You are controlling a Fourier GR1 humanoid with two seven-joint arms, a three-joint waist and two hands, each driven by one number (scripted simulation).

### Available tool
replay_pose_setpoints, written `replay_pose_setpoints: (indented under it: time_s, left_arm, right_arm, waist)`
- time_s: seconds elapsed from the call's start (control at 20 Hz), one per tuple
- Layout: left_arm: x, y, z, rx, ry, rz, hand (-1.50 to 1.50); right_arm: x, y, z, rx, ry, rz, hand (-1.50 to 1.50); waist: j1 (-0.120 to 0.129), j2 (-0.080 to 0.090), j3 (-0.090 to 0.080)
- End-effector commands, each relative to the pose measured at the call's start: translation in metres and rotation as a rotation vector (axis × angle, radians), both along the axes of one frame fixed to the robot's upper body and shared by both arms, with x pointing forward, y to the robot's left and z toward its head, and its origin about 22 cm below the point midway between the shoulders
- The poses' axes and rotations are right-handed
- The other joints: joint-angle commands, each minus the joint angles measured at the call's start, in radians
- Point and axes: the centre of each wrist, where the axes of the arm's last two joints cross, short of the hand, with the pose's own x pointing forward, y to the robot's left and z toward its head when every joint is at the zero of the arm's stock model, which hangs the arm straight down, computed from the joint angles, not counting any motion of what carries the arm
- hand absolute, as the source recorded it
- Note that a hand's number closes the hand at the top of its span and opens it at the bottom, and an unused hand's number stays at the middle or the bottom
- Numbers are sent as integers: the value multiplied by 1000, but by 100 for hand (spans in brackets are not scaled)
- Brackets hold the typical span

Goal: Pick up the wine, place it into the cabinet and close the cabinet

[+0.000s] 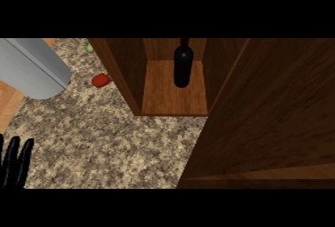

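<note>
Leftmost, the left hand (14,162) shows at the lower-left edge, fingers straight and up, holding nothing, resting over the counter (111,142). Above it a grey, round-based object stands on the counter in the upper-left corner. Right hand: not visible, so its fingers cannot be told. Near the grey object's base lies a small red item (100,80) on the counter, just beside the cabinet's left wall; a green item (90,48) sits farther back, mostly hidden, kind unclear. Next, the cabinet (124,71): open wooden box, one compartment visible, holding only the wine (182,66). Bottle stands upright on the cabinet floor (173,99), toward the back and slightly right of centre, apart from both walls as far as can be seen. Handling, as a judgement: dark glass, so rigid, smooth, likely slippery, breakable if knocked, and fairly heavy if full; tall and narrow, so easy to tip. Best hold would be round the body below the shoulder, not the thin neck. No re-grasp looks needed, though: placement appears done. Right side, the door (268,115) stands wide open, its big brown panel filling the right of the view, lower edge over the counter. Remaining step, by the look of it: swing the door shut without jolting the bottle.
</note>
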Motion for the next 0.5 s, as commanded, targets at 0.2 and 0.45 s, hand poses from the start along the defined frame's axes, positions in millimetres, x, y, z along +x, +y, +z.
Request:
replay_pose_setpoints:
  time_s: [0.2,0.45]
  left_arm:
    - [2,41,17,37,-5,-25,-150]
    - [0,45,16,36,8,-21,-150]
  right_arm:
    - [-42,18,24,60,-60,48,150]
    - [-38,49,11,57,-90,7,150]
  waist:
    - [2,-1,0]
    - [5,-3,-1]
